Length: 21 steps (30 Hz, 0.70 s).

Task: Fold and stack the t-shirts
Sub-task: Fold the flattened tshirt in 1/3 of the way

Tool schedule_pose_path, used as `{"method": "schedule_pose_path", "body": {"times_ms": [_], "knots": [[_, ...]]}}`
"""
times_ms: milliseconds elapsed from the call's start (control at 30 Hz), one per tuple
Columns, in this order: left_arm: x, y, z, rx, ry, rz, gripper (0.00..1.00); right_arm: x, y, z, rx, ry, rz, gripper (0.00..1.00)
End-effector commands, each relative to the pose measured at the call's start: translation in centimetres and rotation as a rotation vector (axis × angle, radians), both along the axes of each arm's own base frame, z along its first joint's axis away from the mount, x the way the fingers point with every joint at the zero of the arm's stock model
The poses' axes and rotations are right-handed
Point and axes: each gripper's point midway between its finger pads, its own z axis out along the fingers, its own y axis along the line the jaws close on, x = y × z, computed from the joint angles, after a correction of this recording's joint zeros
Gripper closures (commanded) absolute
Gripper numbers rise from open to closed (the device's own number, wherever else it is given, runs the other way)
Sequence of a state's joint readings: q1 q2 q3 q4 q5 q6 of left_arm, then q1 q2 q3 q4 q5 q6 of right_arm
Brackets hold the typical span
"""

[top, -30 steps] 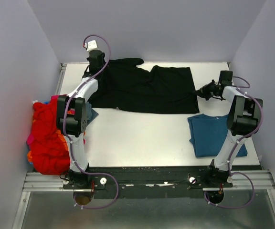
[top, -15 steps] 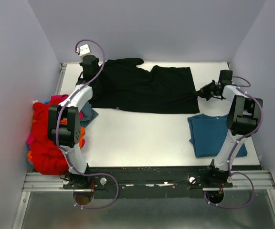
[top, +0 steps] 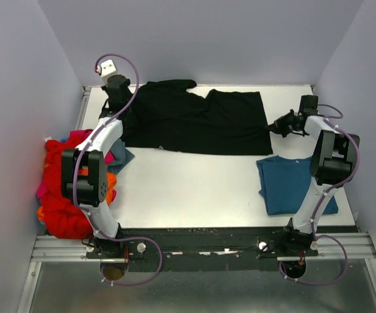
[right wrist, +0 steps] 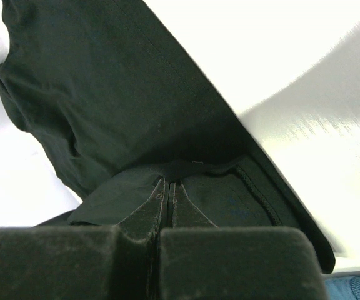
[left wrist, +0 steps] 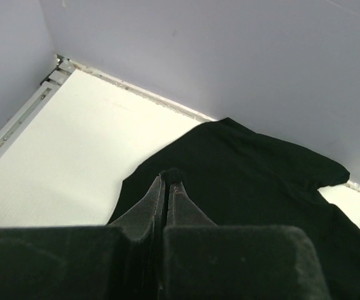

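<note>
The black t-shirt (top: 194, 124) lies spread across the far half of the table (top: 188, 189), left claw (left wrist: 167, 179) clenched on its left edge, right claw (right wrist: 169, 182) clenched on its right edge.

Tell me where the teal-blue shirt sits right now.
In the top view, the teal-blue shirt lies folded on the near right part of the table, just nearer the arm bases than the black shirt.
</note>
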<state>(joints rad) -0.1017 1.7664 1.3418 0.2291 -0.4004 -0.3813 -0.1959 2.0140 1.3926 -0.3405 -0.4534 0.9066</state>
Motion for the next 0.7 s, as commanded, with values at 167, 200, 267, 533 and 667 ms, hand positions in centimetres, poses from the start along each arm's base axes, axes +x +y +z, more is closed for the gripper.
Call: {"method": "schedule_pose_path", "body": {"times_ms": [167, 200, 267, 533, 667], "knots": [[-1.0, 2.4, 1.9, 0.048, -0.026, 0.086, 1.0, 0.8, -0.6, 0.4, -0.035, -0.007, -0.004, 0.99], [-0.8, 2.1, 1.7, 0.044, -0.024, 0.073, 1.0, 0.9, -0.5, 0.5, -0.032, -0.009, -0.001, 0.99], [-0.3, 1.7, 1.4, 0.034, -0.023, 0.053, 1.0, 1.0, -0.5, 0.4, -0.028, -0.009, 0.004, 0.99], [3.1, 0.3, -0.8, 0.003, 0.002, -0.003, 1.0, 2.7, -0.3, 0.4, 0.005, -0.022, 0.016, 0.96], [5.1, -0.6, -2.0, -0.005, 0.007, -0.046, 0.97, 3.7, -0.3, 0.3, 0.008, -0.024, 0.02, 0.74]]}}
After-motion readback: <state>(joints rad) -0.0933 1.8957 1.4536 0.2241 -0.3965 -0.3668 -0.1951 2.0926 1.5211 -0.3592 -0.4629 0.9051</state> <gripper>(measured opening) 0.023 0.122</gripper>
